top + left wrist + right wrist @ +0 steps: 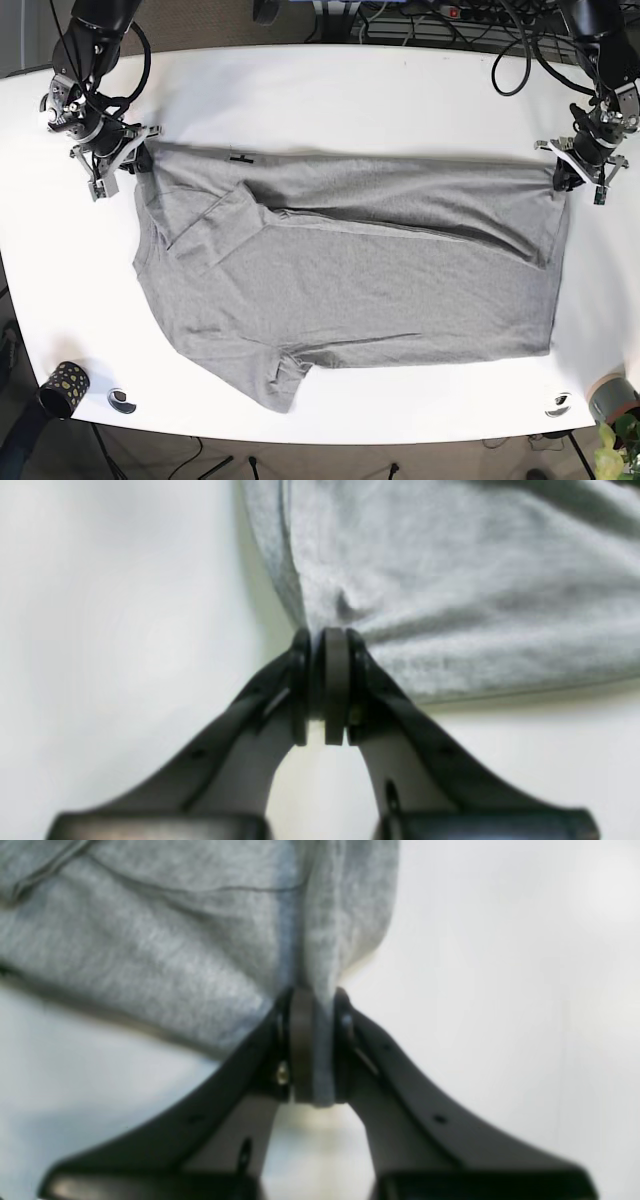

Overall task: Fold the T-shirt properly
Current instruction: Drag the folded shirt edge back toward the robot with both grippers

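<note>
A grey T-shirt lies spread on the white table, with its far long edge folded over toward the middle and one sleeve sticking out at the front left. My left gripper is shut on the shirt's far right corner; the left wrist view shows the pads pinching the grey cloth. My right gripper is shut on the shirt's far left corner; in the right wrist view cloth runs between the fingers. Both held corners are at or just above table level.
A dark patterned cup and a small round object sit at the front left edge. Another small round object and a potted plant are at the front right. Cables run behind the table's far edge.
</note>
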